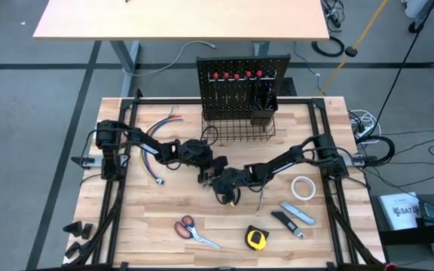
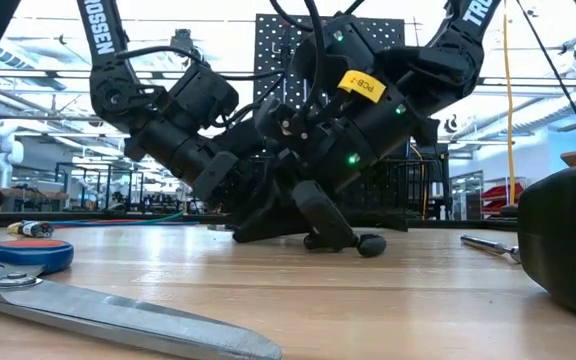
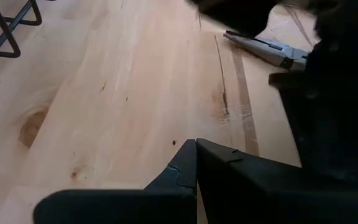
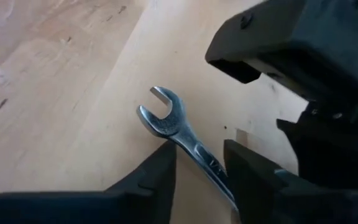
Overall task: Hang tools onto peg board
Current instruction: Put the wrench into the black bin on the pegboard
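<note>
A silver wrench [image 4: 166, 118] lies flat on the wooden table near its middle, open jaw end pointing away from my right gripper [image 4: 199, 149]. That gripper is open, one finger on each side of the wrench's shaft. My left gripper [image 3: 196, 152] is shut, low over the table close beside the right one, with nothing between its fingers. The peg board [image 1: 239, 83] stands upright at the far edge with red-handled screwdrivers [image 1: 236, 75] hanging on it. Scissors [image 1: 194, 230], tape measure [image 1: 256, 239], utility knife [image 1: 300, 214] and tape roll [image 1: 302, 187] lie on the table. My right gripper has its fingers [image 4: 160, 171] astride the wrench's shaft [image 4: 194, 146], just behind the open jaw end, slanting down from the table's right. The wrench lies flat on the table, running along between the fingers. Whether they touch the shaft, I cannot tell.
A black wire basket [image 1: 239, 129] sits at the board's foot. Coloured wires [image 1: 164, 124] lie at the far left. Pliers [image 3: 263, 48] lie close by the two grippers. The arms crowd the table's middle; bare wood shows at the near left.
</note>
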